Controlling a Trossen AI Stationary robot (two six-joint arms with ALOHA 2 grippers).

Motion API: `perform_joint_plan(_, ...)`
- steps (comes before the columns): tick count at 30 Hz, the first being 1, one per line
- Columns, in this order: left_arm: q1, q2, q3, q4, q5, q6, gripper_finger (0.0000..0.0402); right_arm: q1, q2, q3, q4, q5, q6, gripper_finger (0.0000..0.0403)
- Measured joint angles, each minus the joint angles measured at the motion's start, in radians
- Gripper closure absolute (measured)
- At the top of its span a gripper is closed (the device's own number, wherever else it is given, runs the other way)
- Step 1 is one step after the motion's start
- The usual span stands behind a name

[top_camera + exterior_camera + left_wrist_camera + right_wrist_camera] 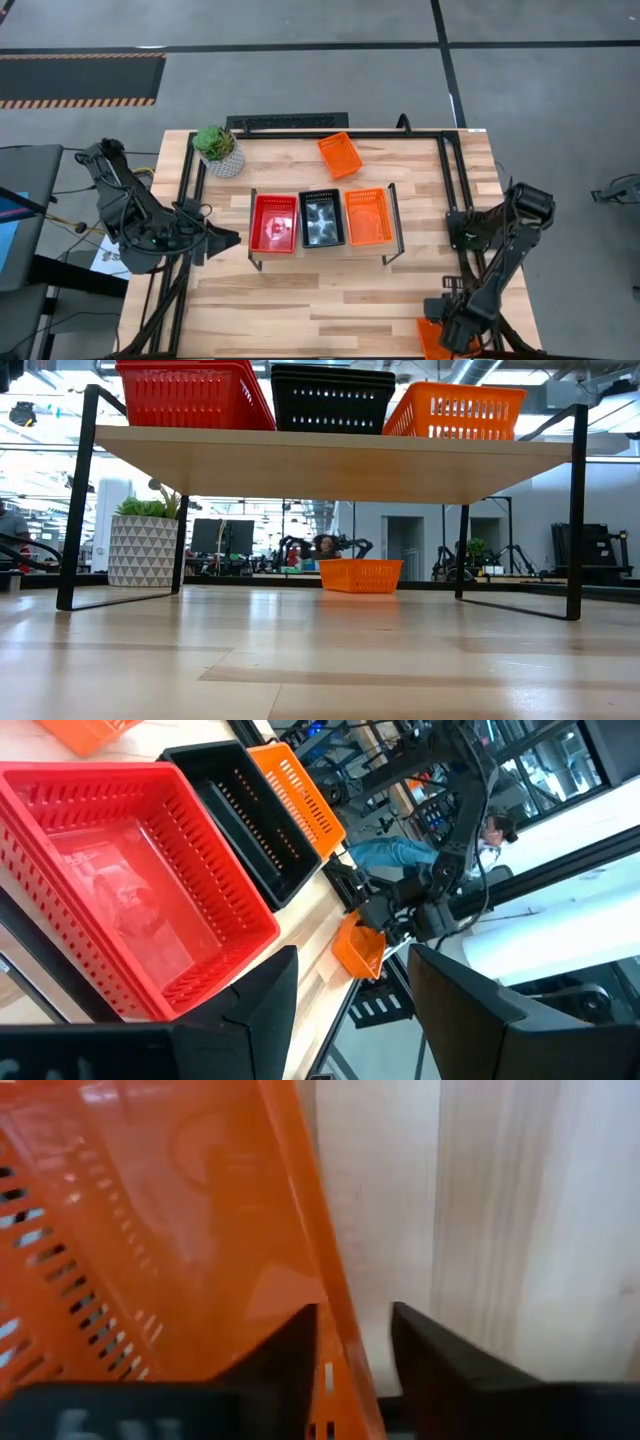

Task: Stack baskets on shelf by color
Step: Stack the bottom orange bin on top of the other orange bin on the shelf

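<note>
At the near right corner of the surface (330, 310) we see the right tool (352, 1342) with its fingers on either side of an orange basket's (150, 1230) rim. On the shelf (330, 465) sit red baskets (274, 222), black baskets (321, 219) and an orange one (369, 216). Our left tool (345, 985), gaping open, waits beside the red. Farther back lie another orange basket (340, 155) and a potted plant (219, 150), then a workshop room.

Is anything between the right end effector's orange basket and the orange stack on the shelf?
Nothing visible. Bare tabletop separates the orange basket at the right end effector from the orange stack.
</note>
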Motion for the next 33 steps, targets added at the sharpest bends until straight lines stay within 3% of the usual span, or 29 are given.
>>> perform_joint_plan(4, 0.0, 0.0, 0.0, 0.0, 0.0, -0.013, 0.0223, -0.011, 0.009, 0.0, 0.029, -0.018, 0.024, 0.0357)
perform_joint_plan(6, 0.0, 0.0, 0.0, 0.0, 0.0, -0.014, 0.0223, -0.018, -0.008, 0.0, 0.021, -0.019, 0.045, 0.0387)
perform_joint_plan(12, 0.0, 0.0, 0.0, 0.0, 0.005, -0.014, 0.0223, -0.068, -0.124, 0.065, 0.012, 0.014, 0.101, 0.0395)
perform_joint_plan(15, 0.0, 0.0, 0.0, 0.0, 0.005, -0.014, 0.0223, -0.108, -0.21, 0.126, 0.013, 0.084, 0.144, 0.0397)
perform_joint_plan(17, 0.0, 0.0, 0.0, 0.0, 0.005, -0.014, 0.0223, -0.152, -0.269, 0.178, 0.001, 0.169, 0.193, 0.0397)
perform_joint_plan(22, 0.0, -0.001, 0.0, 0.0, 0.003, -0.014, 0.0223, -0.31, -0.381, 0.324, -0.099, 0.503, 0.423, 0.0398)
perform_joint_plan(24, 0.0, -0.001, 0.0, 0.001, 0.003, -0.014, 0.0223, -0.388, -0.404, 0.38, -0.121, 0.576, 0.452, 0.0398)
perform_joint_plan(28, 0.0, -0.001, 0.0, 0.001, 0.002, -0.014, 0.0223, -0.569, -0.412, 0.484, -0.245, 0.577, 0.423, 0.0396)
perform_joint_plan(33, 0.0, -0.001, 0.0, 0.001, 0.0, -0.014, 0.0223, -0.768, -0.357, 0.557, -0.396, 0.457, 0.332, 0.0396)
